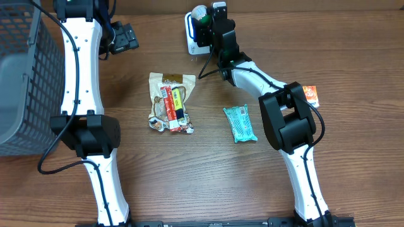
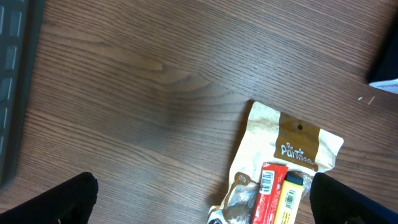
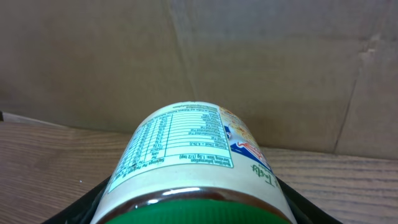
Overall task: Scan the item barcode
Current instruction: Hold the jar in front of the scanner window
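Right hand (image 1: 211, 28) clamped on green-lidded jar (image 3: 186, 155), nutrition label showing, near far edge of tabletop (image 1: 208, 170); left hand (image 1: 124, 36) wide apart, empty, hovering near snack pouch (image 2: 292, 149).

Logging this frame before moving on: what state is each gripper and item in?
Left gripper: open, holding nothing.
Green-lidded labelled jar: lid on, gripped.
Right gripper: closed on that jar.
Beige paper snack pouch: flat on wooden table, untouched.
Teal plastic wrapper pack: flat, untouched.
Small orange packet: flat, untouched.
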Motion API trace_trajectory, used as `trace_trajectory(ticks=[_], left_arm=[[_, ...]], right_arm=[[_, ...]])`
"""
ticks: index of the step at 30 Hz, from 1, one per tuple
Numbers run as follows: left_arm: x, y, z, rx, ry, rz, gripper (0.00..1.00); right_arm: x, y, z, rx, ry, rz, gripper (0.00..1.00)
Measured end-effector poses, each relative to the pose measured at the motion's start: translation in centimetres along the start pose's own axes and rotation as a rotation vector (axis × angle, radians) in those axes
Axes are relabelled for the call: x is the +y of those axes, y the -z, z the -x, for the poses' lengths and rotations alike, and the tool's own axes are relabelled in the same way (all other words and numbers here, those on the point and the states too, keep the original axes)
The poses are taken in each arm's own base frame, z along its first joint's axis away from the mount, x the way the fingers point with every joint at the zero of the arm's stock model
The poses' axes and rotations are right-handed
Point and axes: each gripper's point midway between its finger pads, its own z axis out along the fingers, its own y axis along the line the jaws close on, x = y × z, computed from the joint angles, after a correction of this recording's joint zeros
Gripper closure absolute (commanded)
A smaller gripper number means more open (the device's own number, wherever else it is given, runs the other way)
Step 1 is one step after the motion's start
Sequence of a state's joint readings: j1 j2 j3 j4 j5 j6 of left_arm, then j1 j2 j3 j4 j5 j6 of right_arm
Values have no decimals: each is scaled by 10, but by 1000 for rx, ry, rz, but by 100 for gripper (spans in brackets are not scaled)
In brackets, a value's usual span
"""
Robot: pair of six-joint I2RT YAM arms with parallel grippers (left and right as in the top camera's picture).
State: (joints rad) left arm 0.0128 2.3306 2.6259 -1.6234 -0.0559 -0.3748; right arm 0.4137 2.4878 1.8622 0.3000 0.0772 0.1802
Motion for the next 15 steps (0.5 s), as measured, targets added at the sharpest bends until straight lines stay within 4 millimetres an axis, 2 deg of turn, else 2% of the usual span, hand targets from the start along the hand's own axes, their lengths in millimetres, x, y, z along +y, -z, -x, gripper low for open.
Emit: trace_trajectory(ticks=[11, 15], left_arm=[[0, 0, 0, 0, 0, 0, 0], [0, 0, 0, 0, 0, 0, 0]], right_arm=[[0, 0, -2, 7, 1, -2, 74], [1, 0, 2, -9, 0, 2, 77]])
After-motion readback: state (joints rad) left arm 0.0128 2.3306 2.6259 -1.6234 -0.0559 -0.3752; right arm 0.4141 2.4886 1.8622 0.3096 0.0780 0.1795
